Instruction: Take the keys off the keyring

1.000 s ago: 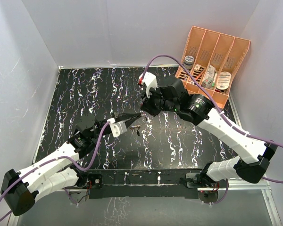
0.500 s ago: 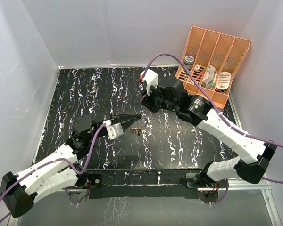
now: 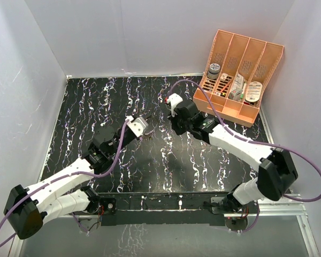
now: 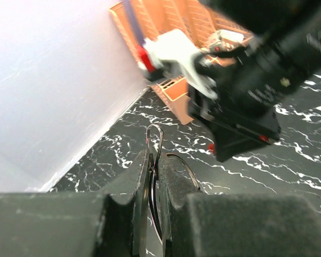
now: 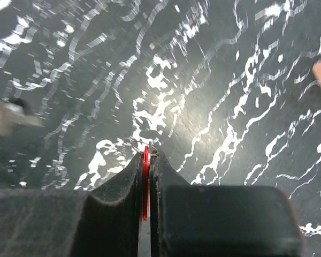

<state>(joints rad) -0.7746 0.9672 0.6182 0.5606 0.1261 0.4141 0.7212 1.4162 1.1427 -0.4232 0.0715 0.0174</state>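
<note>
My left gripper (image 3: 144, 130) (image 4: 156, 158) is shut on the keyring (image 4: 155, 140), a thin wire circle standing edge-on between the pads, one arc (image 4: 185, 168) bowing out to the right. The keys (image 3: 148, 135) hang as a small dark bunch just below its tips, over the black marbled table (image 3: 96, 107). My right gripper (image 3: 171, 116) (image 5: 147, 152) is a short way to the right, apart from the left one. It is shut on a flat red piece (image 5: 145, 182) with a tiny wire loop (image 5: 144, 145) at the fingertips. In the left wrist view the right gripper's black body (image 4: 241, 126) looms ahead.
The orange organiser (image 3: 238, 75) (image 4: 171, 32) with small items in its slots stands at the back right corner. White walls (image 3: 150, 32) close in the table at the back and both sides. A blurred grey part (image 5: 5, 115) shows at the left of the right wrist view.
The two grippers, which met over the table's middle, have drawn apart. The left one turned and moved slightly left with the keyring; the right arm sank lower and drew back to the right.
</note>
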